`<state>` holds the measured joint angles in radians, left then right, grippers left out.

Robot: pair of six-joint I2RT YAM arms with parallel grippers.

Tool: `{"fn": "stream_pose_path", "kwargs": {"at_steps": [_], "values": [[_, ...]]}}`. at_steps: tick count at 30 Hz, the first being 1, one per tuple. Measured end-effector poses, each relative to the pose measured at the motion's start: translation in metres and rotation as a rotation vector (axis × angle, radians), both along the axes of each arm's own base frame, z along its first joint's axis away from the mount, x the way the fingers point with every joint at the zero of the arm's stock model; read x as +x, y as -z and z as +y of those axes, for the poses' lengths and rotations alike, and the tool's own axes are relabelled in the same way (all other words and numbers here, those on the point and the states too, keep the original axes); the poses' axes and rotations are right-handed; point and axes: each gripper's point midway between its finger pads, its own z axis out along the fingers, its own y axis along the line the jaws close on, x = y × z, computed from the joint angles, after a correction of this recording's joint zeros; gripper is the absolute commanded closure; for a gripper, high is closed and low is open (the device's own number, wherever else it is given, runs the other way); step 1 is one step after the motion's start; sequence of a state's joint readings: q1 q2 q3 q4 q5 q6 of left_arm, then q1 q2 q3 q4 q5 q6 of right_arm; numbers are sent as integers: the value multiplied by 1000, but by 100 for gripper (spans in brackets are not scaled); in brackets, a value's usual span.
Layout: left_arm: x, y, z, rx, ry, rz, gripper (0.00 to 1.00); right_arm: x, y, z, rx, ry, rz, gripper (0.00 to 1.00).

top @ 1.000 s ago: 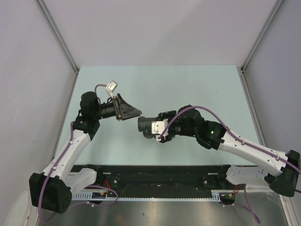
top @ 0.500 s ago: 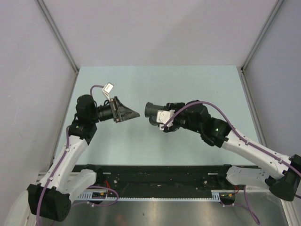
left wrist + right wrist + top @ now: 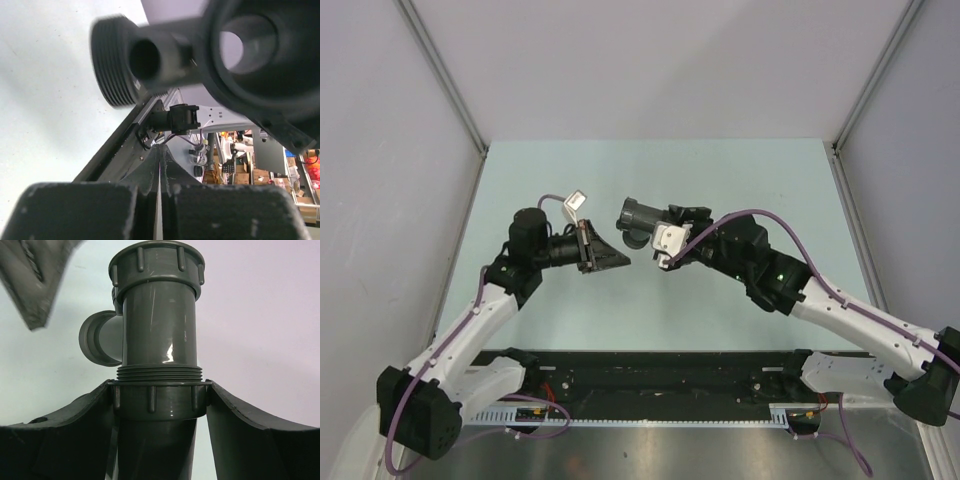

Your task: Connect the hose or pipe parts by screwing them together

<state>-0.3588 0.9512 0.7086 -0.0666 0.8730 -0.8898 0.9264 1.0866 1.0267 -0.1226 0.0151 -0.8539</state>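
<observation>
The dark grey hard-plastic straight tube [image 3: 159, 325] looks light, rigid and glossy, so its smooth barrel would probably slip in a grip. The ribbed collars offer the surest purchase, and the right hand [image 3: 160, 405] takes it exactly there: its two fingers [image 3: 240, 435] press on either side of the lower ribbed collar [image 3: 160, 401], with a band of bare thread showing just above. The small round branched fitting [image 3: 100, 337] juts out at 9 o'clock of the tube in the right wrist view; whether its joint is fully tight cannot be told. From above, the tube is carried in the air over the middle of the pale green tabletop [image 3: 750, 170], pointing toward 10 o'clock from the right hand, whose arm reaches in from 4 o'clock. The left hand [image 3: 617, 262] is pinched fully shut on nothing, its tip near the tube at about the tube's 7 o'clock, with its arm stretched up from the 7 o'clock corner.
</observation>
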Motion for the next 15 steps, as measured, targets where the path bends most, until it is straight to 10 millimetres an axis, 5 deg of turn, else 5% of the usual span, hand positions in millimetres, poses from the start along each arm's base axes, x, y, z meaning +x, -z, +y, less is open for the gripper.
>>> {"fn": "stream_pose_path", "kwargs": {"at_steps": [15], "values": [[25,11,-12,40,-19,62,98,-26,-5,19,64,-116,56,100]]}}
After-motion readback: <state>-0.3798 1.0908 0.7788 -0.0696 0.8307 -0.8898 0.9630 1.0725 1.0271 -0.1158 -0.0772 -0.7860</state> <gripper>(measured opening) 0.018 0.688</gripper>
